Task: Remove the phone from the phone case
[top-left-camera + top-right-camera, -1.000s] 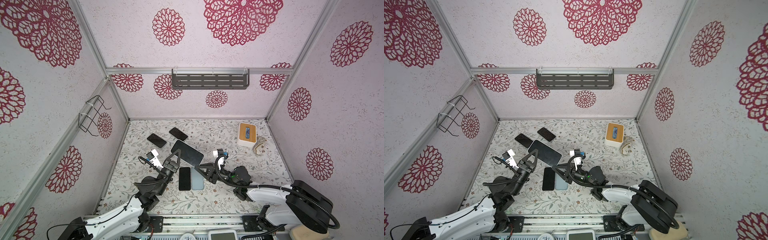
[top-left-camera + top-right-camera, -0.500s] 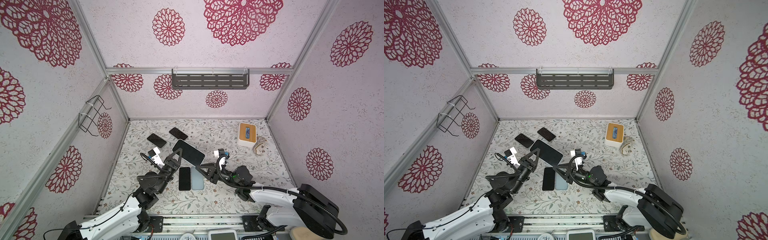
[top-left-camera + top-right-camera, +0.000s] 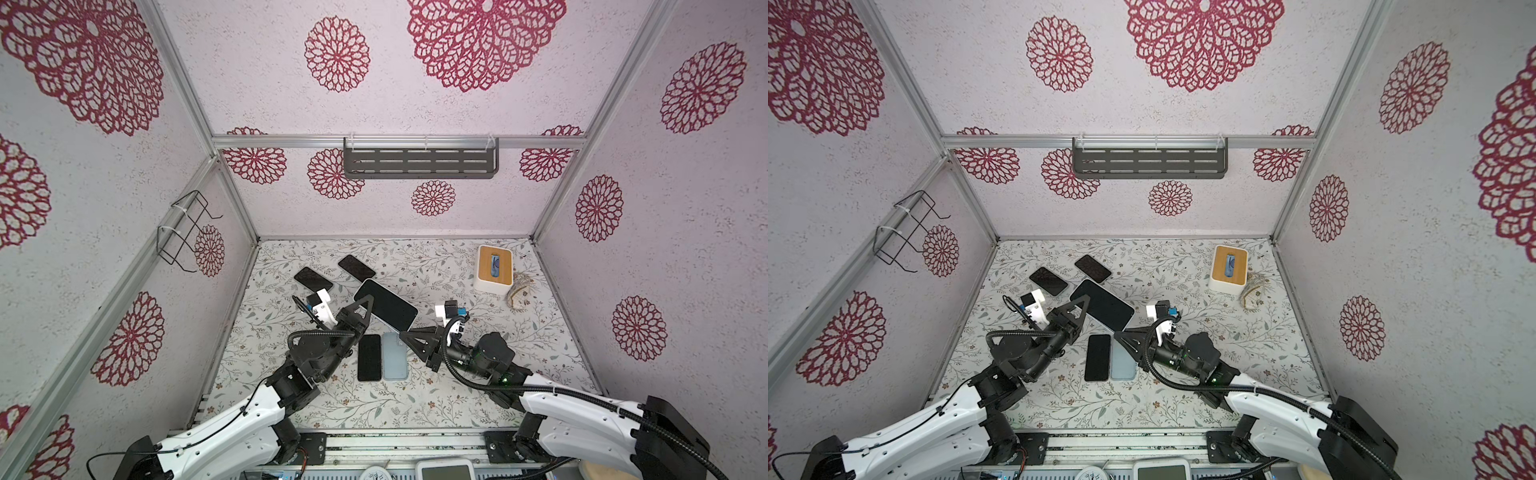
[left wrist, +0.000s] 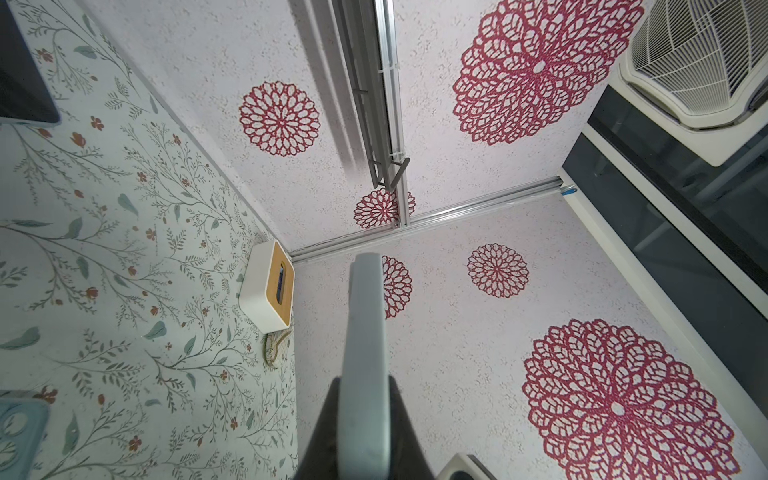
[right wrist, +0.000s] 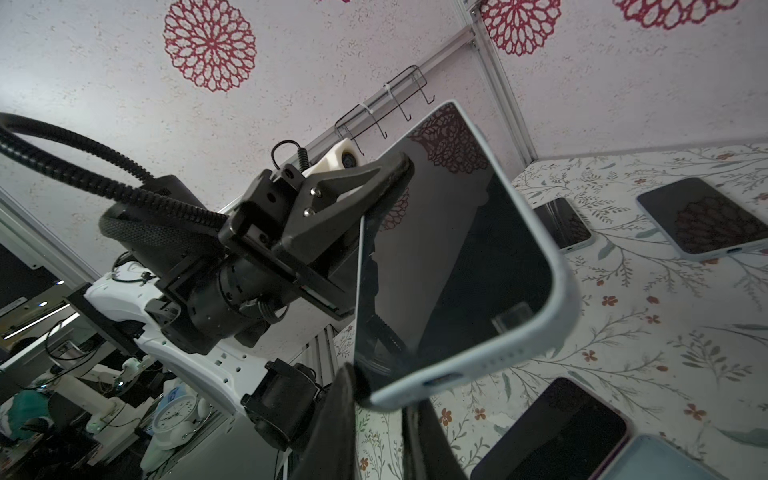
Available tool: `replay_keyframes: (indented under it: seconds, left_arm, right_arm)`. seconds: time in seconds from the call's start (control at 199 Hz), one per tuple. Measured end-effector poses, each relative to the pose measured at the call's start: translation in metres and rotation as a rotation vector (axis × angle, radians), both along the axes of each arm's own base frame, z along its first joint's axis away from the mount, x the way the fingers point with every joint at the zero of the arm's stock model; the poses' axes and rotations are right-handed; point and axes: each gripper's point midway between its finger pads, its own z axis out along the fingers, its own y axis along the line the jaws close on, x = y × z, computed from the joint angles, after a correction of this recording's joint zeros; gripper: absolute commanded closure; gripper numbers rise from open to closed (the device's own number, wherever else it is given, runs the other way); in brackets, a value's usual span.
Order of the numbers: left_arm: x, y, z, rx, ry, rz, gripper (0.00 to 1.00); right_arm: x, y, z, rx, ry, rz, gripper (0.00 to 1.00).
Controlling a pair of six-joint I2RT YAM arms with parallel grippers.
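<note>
Both top views look steeply down from above the near edge, sharing the whole table (image 3: pixel 432 399). Wrist cameras hug the phone (image 5: pixel 449 249), tilted upward.

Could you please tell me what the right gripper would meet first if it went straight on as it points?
The right gripper pinches a corner of the large black-screened phone in its pale blue case, so that comes first; beyond it, probably the left gripper, though depth is unclear.

No legible text or labels are visible.
</note>
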Motion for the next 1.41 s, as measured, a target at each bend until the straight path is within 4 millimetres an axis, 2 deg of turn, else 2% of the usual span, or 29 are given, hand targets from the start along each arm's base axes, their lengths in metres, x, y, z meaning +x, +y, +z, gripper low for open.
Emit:
replay_keyframes:
  seconds: [0.171, 0.262, 0.453, 0.77, 1.173, 1.288, 1.409]
  left_arm:
    - [0.007, 0.000, -0.013, 0.040, 0.038, 0.023, 1.00]
    - [0.010, -0.002, -0.022, 0.064, 0.058, 0.026, 1.00]
    - [0.013, -0.004, -0.030, 0.084, 0.077, 0.032, 1.00]
    - [0.019, -0.006, -0.028, 0.063, 0.062, 0.036, 1.00]
    - [0.018, -0.016, -0.016, 0.012, 0.019, -0.011, 1.00]
    - [0.007, -0.026, -0.010, -0.005, 0.003, -0.075, 1.00]
    - [0.000, -0.024, -0.005, -0.028, -0.019, -0.091, 1.00]
  right_arm:
    - [0.010, -0.005, -0.019, -0.118, -0.070, -0.069, 0.78]
    - [0.014, -0.006, -0.028, -0.169, -0.090, -0.090, 0.81]
    - [0.017, -0.008, -0.037, -0.224, -0.117, -0.113, 0.82]
    - [0.025, -0.009, -0.038, -0.235, -0.138, -0.148, 0.73]
    - [0.034, -0.002, -0.042, -0.213, -0.121, -0.160, 0.70]
    - [0.051, -0.010, -0.049, -0.217, -0.081, -0.224, 0.56]
    - [0.056, -0.017, -0.046, -0.170, -0.062, -0.250, 0.39]
